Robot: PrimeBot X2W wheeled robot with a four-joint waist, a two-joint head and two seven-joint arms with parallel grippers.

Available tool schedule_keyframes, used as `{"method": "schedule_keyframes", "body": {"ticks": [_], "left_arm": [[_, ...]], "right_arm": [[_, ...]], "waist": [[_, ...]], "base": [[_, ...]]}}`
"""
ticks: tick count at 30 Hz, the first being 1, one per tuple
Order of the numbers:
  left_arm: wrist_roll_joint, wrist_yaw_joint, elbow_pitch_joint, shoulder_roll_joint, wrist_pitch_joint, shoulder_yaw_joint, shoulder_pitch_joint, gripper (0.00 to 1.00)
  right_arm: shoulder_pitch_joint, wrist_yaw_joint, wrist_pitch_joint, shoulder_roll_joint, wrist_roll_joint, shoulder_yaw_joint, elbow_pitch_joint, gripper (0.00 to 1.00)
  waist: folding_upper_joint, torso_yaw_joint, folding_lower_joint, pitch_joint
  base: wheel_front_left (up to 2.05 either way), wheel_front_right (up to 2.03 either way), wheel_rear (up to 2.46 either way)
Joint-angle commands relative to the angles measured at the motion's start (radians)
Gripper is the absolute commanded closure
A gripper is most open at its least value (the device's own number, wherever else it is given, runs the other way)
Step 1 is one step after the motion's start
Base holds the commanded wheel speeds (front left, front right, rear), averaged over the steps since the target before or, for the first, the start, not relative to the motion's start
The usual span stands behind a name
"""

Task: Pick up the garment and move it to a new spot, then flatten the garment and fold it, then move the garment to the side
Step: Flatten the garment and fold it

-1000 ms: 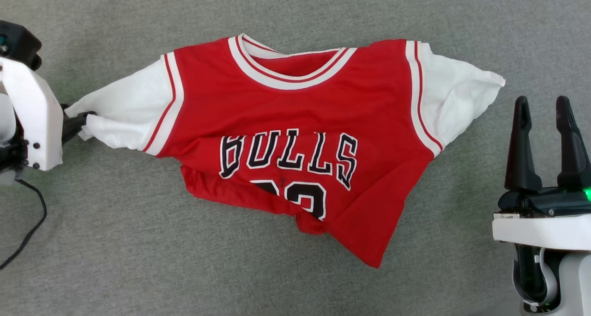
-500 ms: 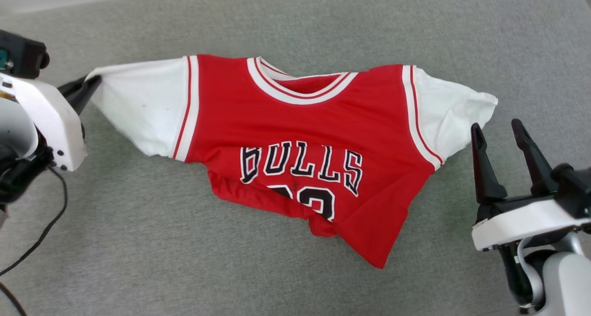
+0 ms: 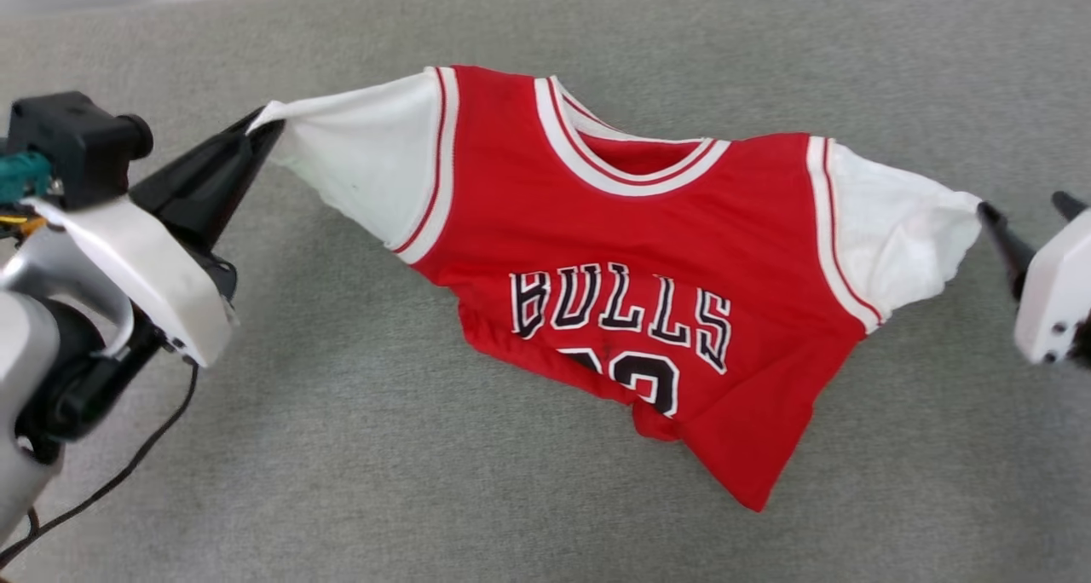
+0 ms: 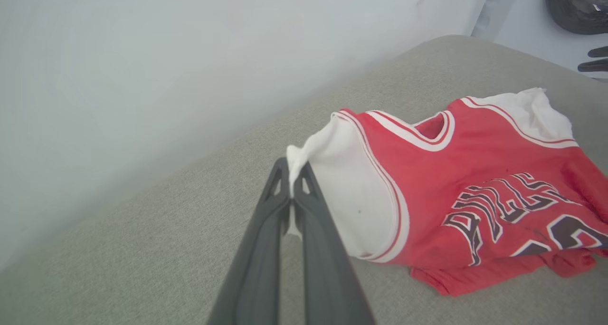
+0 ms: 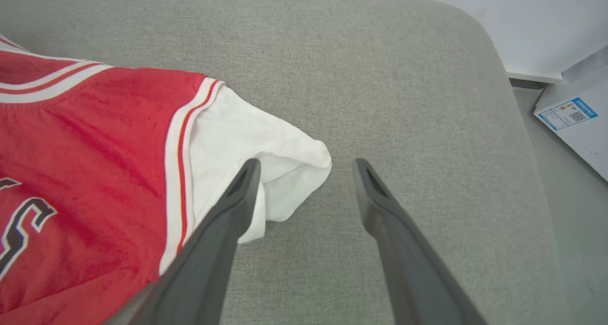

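Barely underway: pinches the left gripper (image 4: 290, 182) tight on the red Bulls jersey (image 3: 631, 251), spread across the grey cushion (image 3: 341, 447), at its left white sleeve tip; poises the right gripper (image 5: 306, 166), fingers apart, at the right sleeve. Leaves moving, flattening, folding.

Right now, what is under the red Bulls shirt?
The grey cushion shows all around the shirt and likely runs beneath it. The shirt's lower edge is tucked under itself, cutting off the number. Anything else beneath is covered by cloth.
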Motion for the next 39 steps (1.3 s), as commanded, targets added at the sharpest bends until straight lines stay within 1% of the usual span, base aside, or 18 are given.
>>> {"method": "schedule_keyframes", "body": {"ticks": [1,3,6,9,12,17,21,25,26,27,28,29,31,34,39], "left_arm": [[0.015,0.025,-0.066,0.012,-0.011,0.002,0.033,1.0],[0.022,0.044,-0.131,0.021,-0.016,-0.003,0.055,1.0],[0.041,0.065,-0.209,0.033,-0.02,-0.007,0.07,1.0],[0.06,0.078,-0.261,0.028,-0.026,-0.013,0.076,1.0],[0.073,0.085,-0.293,0.02,-0.028,-0.017,0.07,1.0],[0.083,0.092,-0.315,0.011,-0.027,-0.023,0.066,1.0],[0.083,0.099,-0.329,0.006,-0.028,-0.028,0.074,1.0],[0.09,0.102,-0.325,0.012,-0.035,-0.029,0.08,1.0],[0.096,0.105,-0.323,0.016,-0.033,-0.029,0.08,1.0],[0.101,0.111,-0.321,0.018,-0.033,-0.029,0.08,1.0],[0.101,0.115,-0.32,0.017,-0.035,-0.029,0.081,1.0],[0.095,0.12,-0.319,0.013,-0.037,-0.027,0.085,1.0],[0.086,0.125,-0.317,0.008,-0.044,-0.022,0.091,1.0],[0.094,0.131,-0.3,0.017,-0.049,-0.024,0.103,1.0],[0.088,0.162,-0.293,0.029,-0.058,-0.017,0.13,1.0]], "right_arm": [[-0.069,0.0,0.089,-0.015,0.011,-0.022,0.024,0.0],[-0.118,0.0,0.168,-0.03,0.001,-0.026,0.054,0.0],[-0.185,0.0,0.255,-0.054,-0.03,-0.045,0.107,0.0],[-0.221,0.0,0.321,-0.059,-0.065,-0.066,0.171,0.0],[-0.22,0.0,0.37,-0.056,-0.094,-0.088,0.222,0.0],[-0.173,0.0,0.407,-0.044,-0.103,-0.097,0.264,0.0],[-0.125,0.0,0.385,-0.018,-0.091,-0.1,0.299,0.0],[-0.092,0.0,0.361,-0.009,-0.084,-0.086,0.33,0.0],[-0.084,0.0,0.357,-0.008,-0.078,-0.079,0.336,0.1],[-0.079,0.001,0.351,-0.009,-0.069,-0.072,0.341,0.51],[-0.077,0.001,0.337,-0.011,-0.062,-0.066,0.339,0.77],[-0.077,0.001,0.318,-0.017,-0.059,-0.061,0.336,1.0],[-0.086,0.001,0.275,-0.036,-0.057,-0.057,0.335,1.0],[-0.109,0.0,0.201,-0.064,-0.055,-0.045,0.323,1.0],[-0.137,0.0,0.107,-0.115,-0.005,-0.007,0.282,1.0]], "waist": [[0.0,0.03,0.0,0.029],[0.0,0.047,0.0,0.047],[0.0,0.079,0.0,0.073],[0.0,0.108,0.0,0.092],[0.0,0.135,0.0,0.105],[0.0,0.158,0.0,0.111],[0.0,0.168,0.0,0.117],[0.0,0.17,0.0,0.12],[0.0,0.169,0.0,0.119],[0.0,0.169,0.0,0.118],[0.0,0.169,0.0,0.117],[0.0,0.168,0.0,0.114],[0.0,0.166,0.0,0.104],[0.0,0.159,0.0,0.072],[0.0,0.138,0.0,-0.027]], "base": [[0.0,0.0,0.0],[0.0,0.0,0.0],[0.0,0.0,0.0],[0.0,0.0,0.0],[0.0,0.0,0.0],[0.0,0.0,0.0],[0.0,0.0,0.0],[0.0,0.0,0.0],[0.0,0.0,0.0],[0.0,0.0,0.0],[0.0,0.0,0.0],[0.0,0.0,0.0],[0.0,0.0,0.0],[0.0,0.0,0.0],[0.0,0.0,0.0]]}}
